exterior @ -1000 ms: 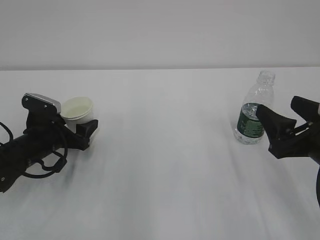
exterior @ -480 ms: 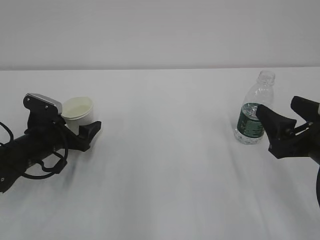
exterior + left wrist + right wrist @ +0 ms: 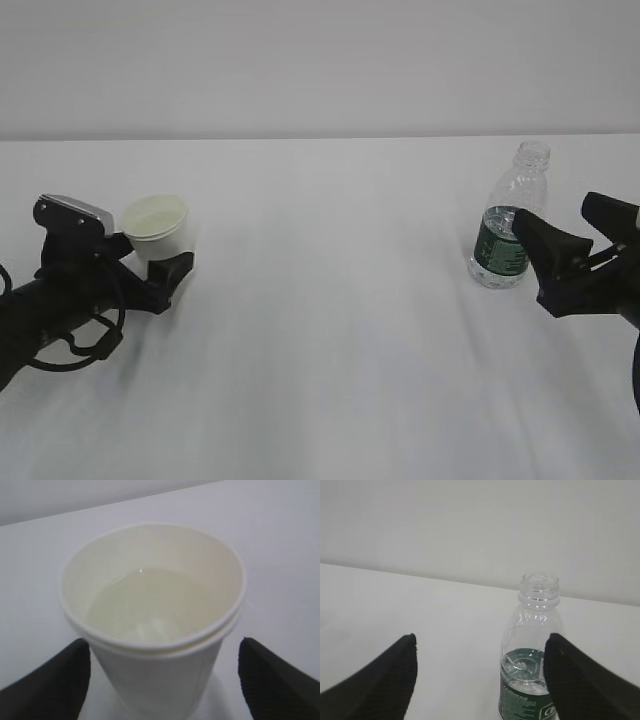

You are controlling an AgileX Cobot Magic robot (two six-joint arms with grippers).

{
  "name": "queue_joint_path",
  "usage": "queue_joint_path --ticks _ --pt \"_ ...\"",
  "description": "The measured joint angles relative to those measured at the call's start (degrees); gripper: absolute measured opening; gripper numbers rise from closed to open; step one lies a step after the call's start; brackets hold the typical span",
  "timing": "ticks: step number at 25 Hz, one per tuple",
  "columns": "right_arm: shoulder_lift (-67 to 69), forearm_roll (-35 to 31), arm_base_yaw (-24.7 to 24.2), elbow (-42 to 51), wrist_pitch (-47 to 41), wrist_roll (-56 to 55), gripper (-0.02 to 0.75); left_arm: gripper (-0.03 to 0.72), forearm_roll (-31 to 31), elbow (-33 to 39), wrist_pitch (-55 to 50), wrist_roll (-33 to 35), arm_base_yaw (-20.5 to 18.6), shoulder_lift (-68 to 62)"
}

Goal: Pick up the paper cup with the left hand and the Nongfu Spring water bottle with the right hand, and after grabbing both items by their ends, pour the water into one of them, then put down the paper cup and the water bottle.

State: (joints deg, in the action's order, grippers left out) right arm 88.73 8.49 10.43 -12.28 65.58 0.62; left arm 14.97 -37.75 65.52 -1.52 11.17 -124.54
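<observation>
On the left of the white table (image 3: 330, 330), your black left-arm pincer (image 3: 160, 262) is lying low with its two fingers spread wide on either side of the small white tapered paper cup (image 3: 157, 226), which is standing upright on its own. In the left wrist view the fingertips (image 3: 52, 677) are flanking the cup (image 3: 152, 630) without touching it, and pale liquid is showing inside. So, judging by this, the pour is done and you are in the putting-down step. Next you are needing only to draw that arm straight back, keeping both fingers clear of the cup wall so nothing tips.

Across to the right, the small clear ribbed plastic bottle with the dark green label (image 3: 508, 220) is standing upright and uncapped, a little water sitting low in it (image 3: 527, 672). Your right-arm pincer (image 3: 580, 240) is hovering just near of it, fingers spread and not gripping. Nothing else is lying on the table, so both retreats look unobstructed.
</observation>
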Motion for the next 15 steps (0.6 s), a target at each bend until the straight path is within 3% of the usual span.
queue_joint_path --ticks 8,12,15 --pt "0.00 0.02 0.00 0.37 0.00 -4.42 0.589 0.684 -2.22 3.45 0.11 -0.50 0.00 2.80" --pt "0.00 0.25 0.00 1.24 0.00 -5.41 0.589 0.669 -2.83 5.68 0.11 -8.19 0.00 4.42" --pt "0.00 0.93 0.00 2.29 0.00 -5.53 0.589 0.639 -2.90 8.52 0.11 -10.25 0.00 6.92"
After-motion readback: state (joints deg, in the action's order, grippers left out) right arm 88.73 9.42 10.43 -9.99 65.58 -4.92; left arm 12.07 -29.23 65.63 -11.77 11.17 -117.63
